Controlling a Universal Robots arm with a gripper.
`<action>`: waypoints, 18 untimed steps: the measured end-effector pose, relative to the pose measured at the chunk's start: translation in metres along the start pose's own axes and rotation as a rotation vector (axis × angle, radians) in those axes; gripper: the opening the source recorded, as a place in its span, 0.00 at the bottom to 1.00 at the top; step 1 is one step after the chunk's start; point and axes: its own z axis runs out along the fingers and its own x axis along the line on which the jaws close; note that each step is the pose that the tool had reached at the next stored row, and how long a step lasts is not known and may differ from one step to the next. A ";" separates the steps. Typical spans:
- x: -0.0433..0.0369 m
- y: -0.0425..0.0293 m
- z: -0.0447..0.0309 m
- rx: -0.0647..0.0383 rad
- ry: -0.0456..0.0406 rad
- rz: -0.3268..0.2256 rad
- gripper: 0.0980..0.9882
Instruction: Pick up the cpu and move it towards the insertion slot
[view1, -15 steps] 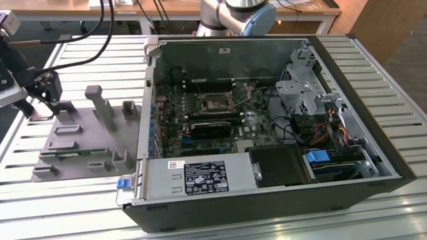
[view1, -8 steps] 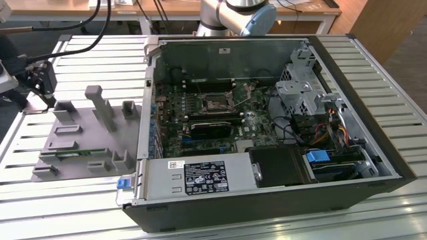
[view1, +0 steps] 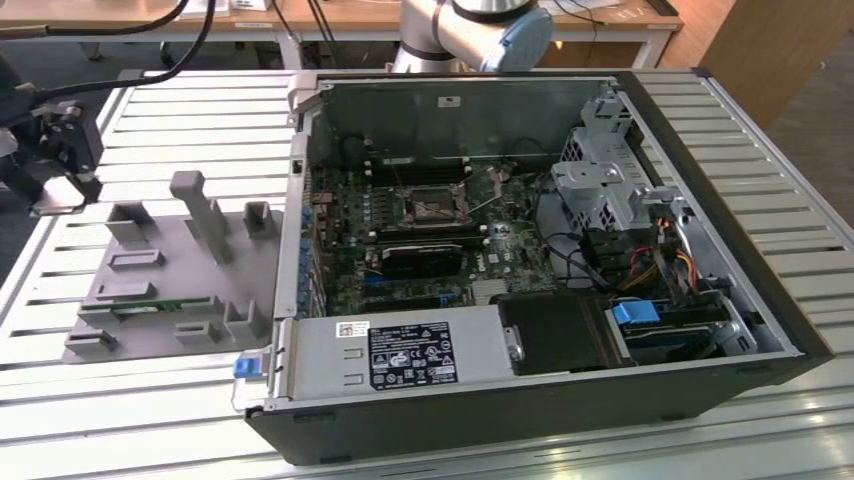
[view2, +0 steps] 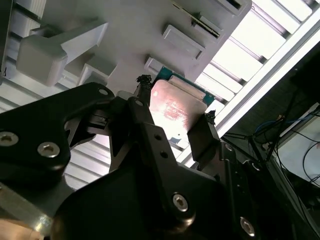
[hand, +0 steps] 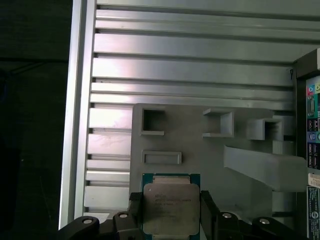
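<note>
The cpu (hand: 171, 207), a flat square chip with a silvery top and green rim, sits clamped between my gripper's (hand: 171, 214) two dark fingers (hand: 207, 210). The second wrist view shows the cpu (view2: 176, 106) from the other side, held in the gripper (view2: 175, 120). In the exterior view the gripper (view1: 62, 188) hangs over the slatted table at the far left, beside the grey fixture (view1: 174, 270). The insertion slot (view1: 430, 203), a square metal-framed socket, lies on the motherboard inside the open computer case, well to the exterior view's right of the gripper.
The grey plastic fixture (hand: 200, 155) has raised posts and rectangular recesses, and a green memory strip (view1: 154, 305) lies on it. The computer case wall (view1: 304, 200) stands between fixture and motherboard. Cables, a drive cage (view1: 607, 185) and a power supply (view1: 400, 355) crowd the case.
</note>
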 end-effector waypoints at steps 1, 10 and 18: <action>-0.0001 0.0002 -0.0026 0.000 -0.0003 0.000 0.50; -0.0007 0.0018 -0.0261 0.000 -0.0053 0.000 0.50; -0.0013 0.0034 -0.0501 0.000 -0.0113 -0.001 0.50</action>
